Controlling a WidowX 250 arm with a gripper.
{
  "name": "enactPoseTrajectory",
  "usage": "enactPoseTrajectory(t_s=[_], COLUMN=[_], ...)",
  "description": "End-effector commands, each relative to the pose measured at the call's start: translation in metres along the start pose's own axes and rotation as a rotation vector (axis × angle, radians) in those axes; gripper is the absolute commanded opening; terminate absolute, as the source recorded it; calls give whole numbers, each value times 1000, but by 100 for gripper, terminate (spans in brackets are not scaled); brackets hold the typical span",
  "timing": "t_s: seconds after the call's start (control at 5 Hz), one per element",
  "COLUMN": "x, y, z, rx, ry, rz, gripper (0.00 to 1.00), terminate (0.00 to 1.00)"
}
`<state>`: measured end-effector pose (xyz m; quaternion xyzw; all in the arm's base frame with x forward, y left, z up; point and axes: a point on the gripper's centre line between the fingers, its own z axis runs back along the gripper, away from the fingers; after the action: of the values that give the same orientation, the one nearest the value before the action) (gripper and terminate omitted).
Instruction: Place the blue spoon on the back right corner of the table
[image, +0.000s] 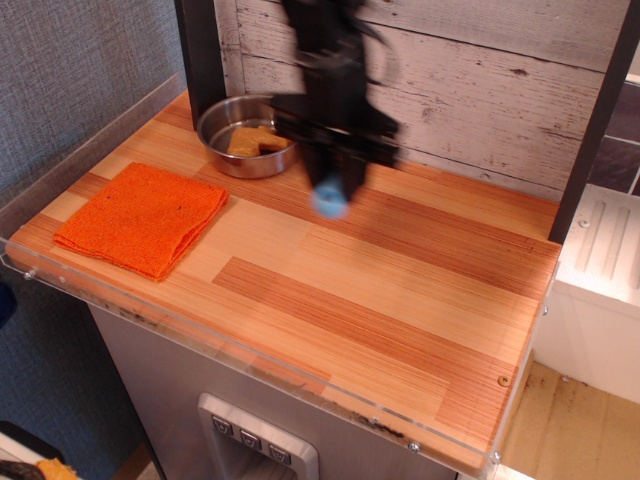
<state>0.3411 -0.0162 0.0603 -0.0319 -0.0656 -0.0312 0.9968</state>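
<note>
My gripper (333, 185) is motion-blurred above the middle back part of the table (400, 300). It is shut on the blue spoon (330, 201); the light-blue handle end pokes out below the fingers and the grey bowl is hidden by the black gripper body. The spoon is held above the wood, not touching it. The table's back right corner (535, 225) lies well to the right of the gripper.
An orange cloth (143, 218) lies at the front left. A steel pan (248, 135) with a yellow sponge in it stands at the back left, its wire handle partly behind the gripper. A white plank wall (480, 80) bounds the back; a dark post (595, 120) stands at the right.
</note>
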Motion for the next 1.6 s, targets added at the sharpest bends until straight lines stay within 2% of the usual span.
enactPoseTrajectory(t_s=[0.0,0.4,0.6,0.8,1.0,1.2,1.4], x=[30,33,33,33,27,2,-18], y=[-62,-62,-57,-60,-63,-54,-36], z=[-21,-30,-25,-14,21,46,38], rx=[24,26,23,6,-18,24,53], ry=[-35,-29,-20,-35,-88,-98,-45], rz=[-2,32,33,8,-35,-39,-30], gripper=[0,0,100,100,100,100,100], terminate=[0,0,0,0,0,0,0])
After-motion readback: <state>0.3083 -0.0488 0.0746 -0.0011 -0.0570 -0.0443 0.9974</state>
